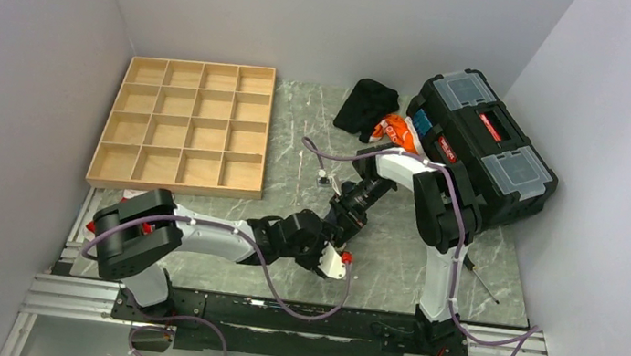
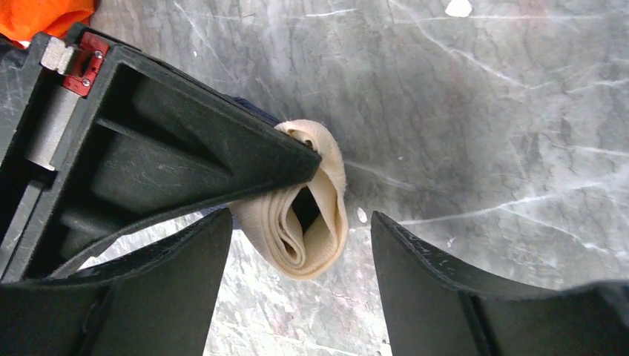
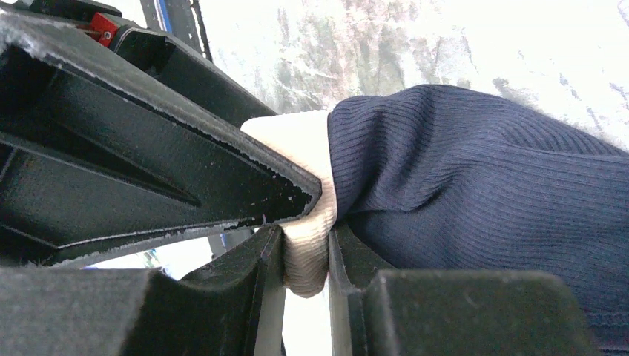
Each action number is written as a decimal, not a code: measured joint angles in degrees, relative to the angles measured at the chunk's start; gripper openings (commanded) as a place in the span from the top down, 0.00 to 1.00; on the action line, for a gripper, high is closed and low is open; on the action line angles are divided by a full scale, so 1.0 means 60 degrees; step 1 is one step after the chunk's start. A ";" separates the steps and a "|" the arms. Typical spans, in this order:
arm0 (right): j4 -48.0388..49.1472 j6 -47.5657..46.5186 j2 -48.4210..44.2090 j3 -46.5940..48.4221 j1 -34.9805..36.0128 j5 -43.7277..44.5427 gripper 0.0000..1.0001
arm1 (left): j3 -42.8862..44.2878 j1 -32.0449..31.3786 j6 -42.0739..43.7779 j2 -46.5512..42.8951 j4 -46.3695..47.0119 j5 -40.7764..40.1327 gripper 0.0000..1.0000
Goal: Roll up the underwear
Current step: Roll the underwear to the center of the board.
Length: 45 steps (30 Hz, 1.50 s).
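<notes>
The underwear is navy ribbed cloth [image 3: 482,185] with a cream waistband [image 3: 308,163], rolled up at the table's middle. My right gripper [image 3: 305,237] is shut on the waistband edge; in the top view it [image 1: 346,217] points down and left. In the left wrist view the cream roll end [image 2: 315,215] shows as a spiral, lying between my left gripper's open jaws [image 2: 300,222] against the left one of its two fingers. A right finger [image 2: 185,141] rests on top of the roll. In the top view my left gripper [image 1: 328,246] meets the right one and the underwear is hidden beneath them.
A wooden compartment tray [image 1: 185,124] lies at the back left. A black toolbox [image 1: 482,145] stands at the back right, with a black garment [image 1: 367,107] and an orange cloth [image 1: 392,131] beside it. A thin tool [image 1: 482,281] lies by the right arm's base.
</notes>
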 measured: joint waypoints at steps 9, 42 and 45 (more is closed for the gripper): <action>0.0000 0.0000 0.0000 0.0000 0.0000 0.0004 0.91 | 0.0204 -0.0047 -0.0091 0.0361 0.0157 -0.0375 0.39; -0.0189 0.0127 -0.0623 0.0000 -0.0044 0.0328 0.48 | -0.0015 -0.0331 -0.0561 0.0441 0.0146 -0.0878 0.70; -0.0215 0.0160 -0.0860 -0.0004 -0.0106 0.0437 0.48 | -0.0015 -0.0331 -0.0579 0.0441 0.0087 -0.0838 0.76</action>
